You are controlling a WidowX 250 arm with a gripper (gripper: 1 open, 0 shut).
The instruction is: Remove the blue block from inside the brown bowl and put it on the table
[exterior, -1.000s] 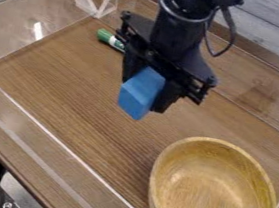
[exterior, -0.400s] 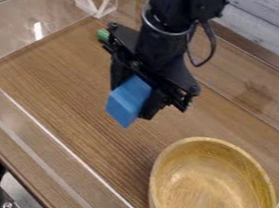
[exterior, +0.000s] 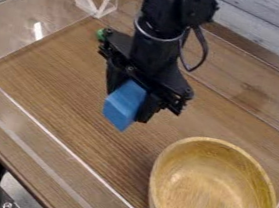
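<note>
My gripper (exterior: 130, 92) points straight down over the middle of the table (exterior: 51, 80) and is shut on the blue block (exterior: 124, 105). The bright-blue brick hangs tilted between the black fingers, a little above the dark wood surface. It is held to the upper left of the brown bowl (exterior: 215, 196), which sits at the lower right with nothing inside it. The fingertips are mostly hidden behind the block.
A green-and-white marker pen (exterior: 103, 37) lies just behind the arm, partly hidden by it. Low clear acrylic walls (exterior: 16, 130) run around the table's edge. A clear triangular stand (exterior: 93, 1) sits at the back left.
The gripper with the blue block has shifted slightly left and lower, away from the bowl. The grip is unchanged.
</note>
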